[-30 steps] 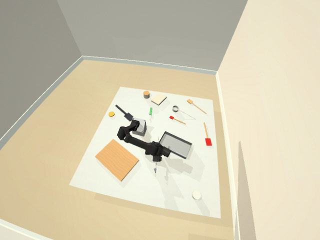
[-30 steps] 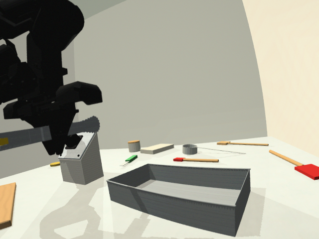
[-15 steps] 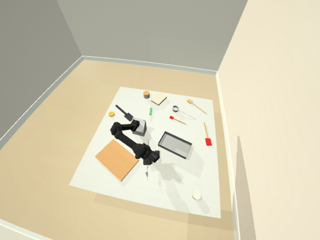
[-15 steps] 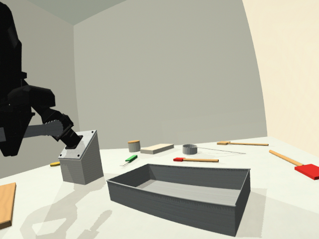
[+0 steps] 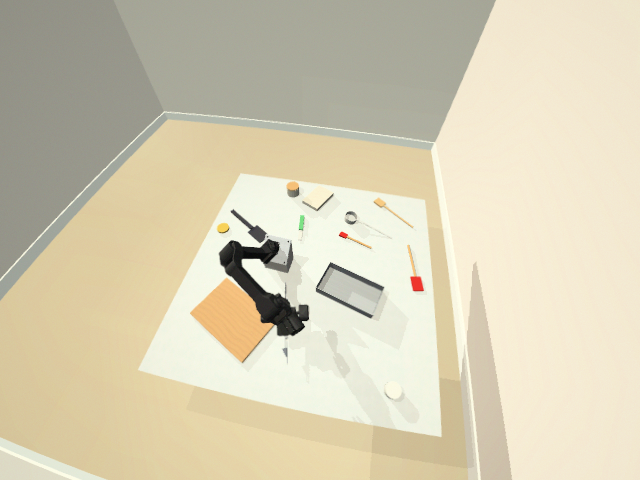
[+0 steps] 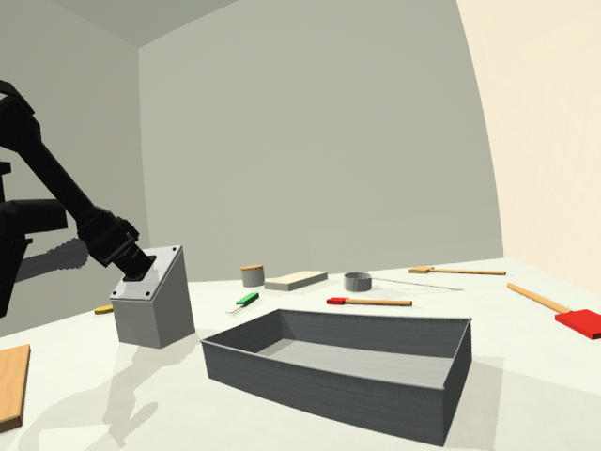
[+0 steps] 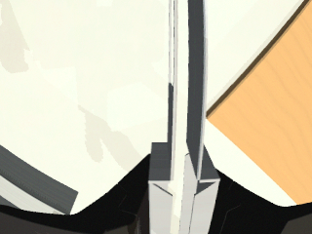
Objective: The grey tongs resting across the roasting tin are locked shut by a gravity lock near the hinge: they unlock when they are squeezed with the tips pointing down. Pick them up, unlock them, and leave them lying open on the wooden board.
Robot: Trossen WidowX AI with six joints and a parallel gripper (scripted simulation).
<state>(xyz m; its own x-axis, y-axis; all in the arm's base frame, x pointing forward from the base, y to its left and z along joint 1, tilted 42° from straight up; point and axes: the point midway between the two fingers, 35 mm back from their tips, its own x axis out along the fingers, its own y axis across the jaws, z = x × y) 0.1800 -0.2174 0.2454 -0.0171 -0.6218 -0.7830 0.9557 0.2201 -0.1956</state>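
Observation:
The grey tongs (image 5: 285,352) (image 6: 70,254) (image 7: 196,73) hang in the air above the table, roughly level, between board and tin. Their scalloped tip end points to the back in the exterior view; the hinge end is out of that view. The two arms run close together in the wrist view. My gripper (image 5: 290,326) (image 7: 171,162) is shut on the tongs. The wooden board (image 5: 232,320) (image 6: 11,379) (image 7: 273,97) lies flat beside and below it. The roasting tin (image 6: 315,369) (image 7: 39,176) holds nothing. The lock is hidden.
The arm's grey base block (image 5: 280,261) (image 6: 138,320) stands behind the board. A white round thing (image 5: 393,390) stands near the front right. A black spatula (image 5: 256,233), green-handled tool (image 5: 301,222), strainer-like cup (image 5: 351,217) and red brush (image 5: 356,240) lie farther back.

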